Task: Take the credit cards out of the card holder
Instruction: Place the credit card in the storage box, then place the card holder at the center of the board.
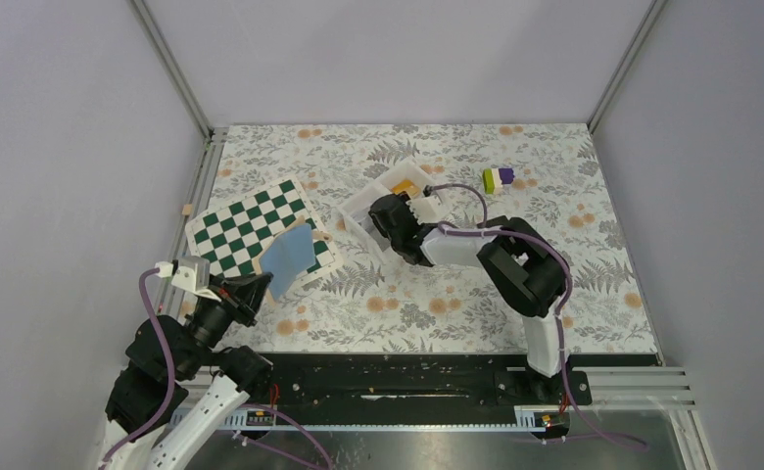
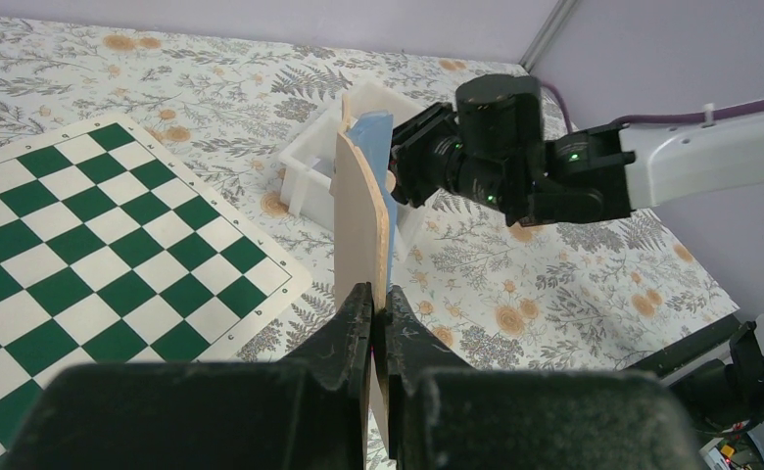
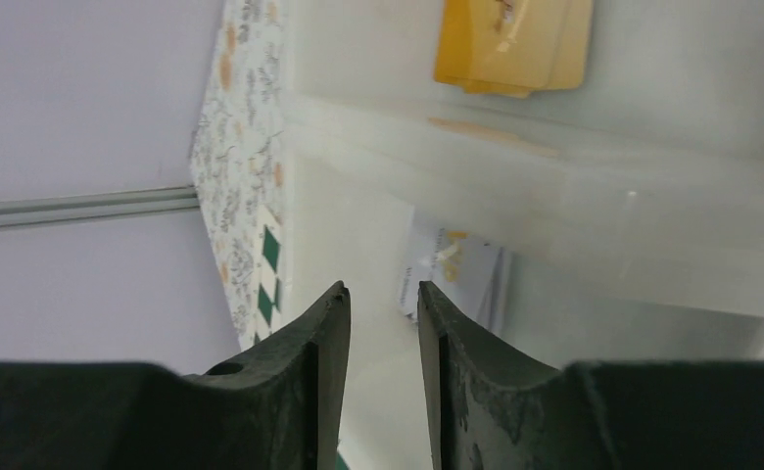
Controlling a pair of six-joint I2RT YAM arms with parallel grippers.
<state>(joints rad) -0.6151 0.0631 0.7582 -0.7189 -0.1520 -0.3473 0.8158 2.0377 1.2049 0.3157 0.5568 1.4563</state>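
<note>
Left gripper is clamped tight on the card holder, which is held upright on edge near the corner of the chequered board, tan side showing. Right gripper hangs over the white tray, jaws narrowly apart with nothing between. One pale credit card lies in a tray compartment, its print too blurred to read.

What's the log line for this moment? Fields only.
left gripper: shut on card holder, held upright | right gripper: open, over white tray | credit card: lying in tray
</note>
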